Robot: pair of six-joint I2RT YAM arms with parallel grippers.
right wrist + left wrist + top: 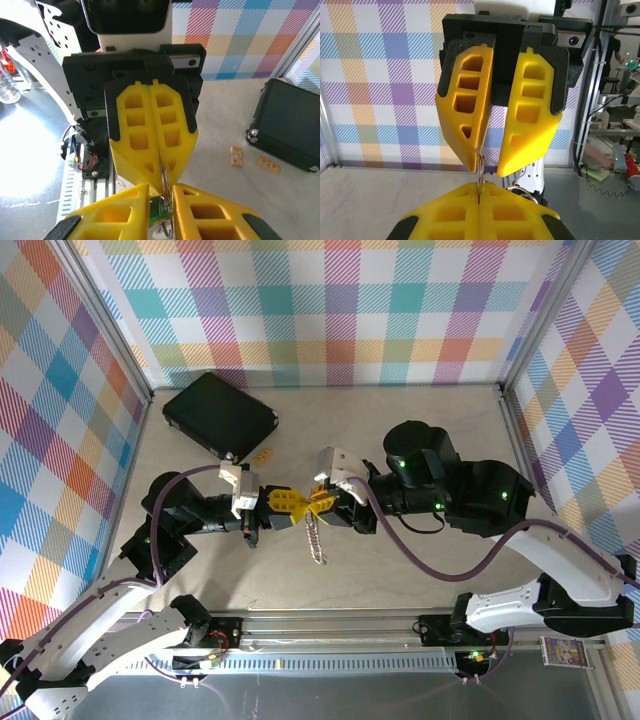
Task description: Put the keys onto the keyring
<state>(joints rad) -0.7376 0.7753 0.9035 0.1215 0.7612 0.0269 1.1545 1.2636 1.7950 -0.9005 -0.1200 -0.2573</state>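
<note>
Pressed flat together at the bottom of the left wrist view, the yellow pocketed plastic fingers (450,215) of the left gripper (480,187) pinch a thin silver wire keyring (481,169), which stands edge-on above their tips. Facing it, the right gripper (489,170) has its matching yellow fingers (530,110) parted and backed by black mounts. The ring touches the tip of one finger and the other stands clear of it. From the right wrist the ring sits in that gap beside a small green bit, too hidden to name. Seen from above, both grippers meet tip to tip over the middle of the table, and a silvery linked chain (316,538) runs from the meeting point toward the near edge. Two small flat tan pieces (236,156) lie on the pale, faintly marbled tabletop (430,570) near a black ribbed hard case with rounded corners (220,415); their dark print is too small to read. Pastel checked walls (350,310) in aluminium framing (112,330) enclose the bench
</note>
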